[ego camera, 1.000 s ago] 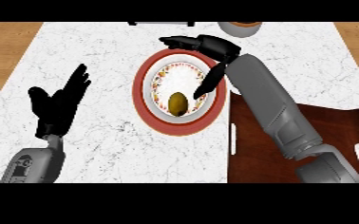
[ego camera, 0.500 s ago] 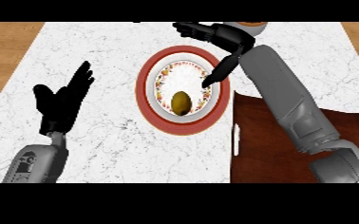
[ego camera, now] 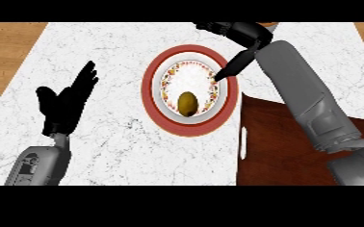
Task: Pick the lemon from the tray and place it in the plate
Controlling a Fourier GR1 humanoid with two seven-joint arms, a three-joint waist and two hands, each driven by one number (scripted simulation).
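The lemon (ego camera: 187, 103), yellow-olive and oval, lies in the near part of the plate (ego camera: 189, 56), a white plate with a patterned ring and a wide red rim. My right hand (ego camera: 240, 33) hovers over the plate's far right edge, open, one finger pointing down toward the rim and nothing in it. The brown tray (ego camera: 284, 144) lies to the right of the plate, under my right forearm. My left hand (ego camera: 65, 105) rests open at the left, fingers up, well away from the plate.
The white marble counter (ego camera: 107, 53) spreads around the plate. A wooden floor strip (ego camera: 18, 43) shows past its left edge. A round reddish object (ego camera: 268, 24) peeks in at the top edge behind my right hand.
My right hand has lifted and drawn back toward the far right, away from the lemon, which stays in the plate. The left hand has barely moved.
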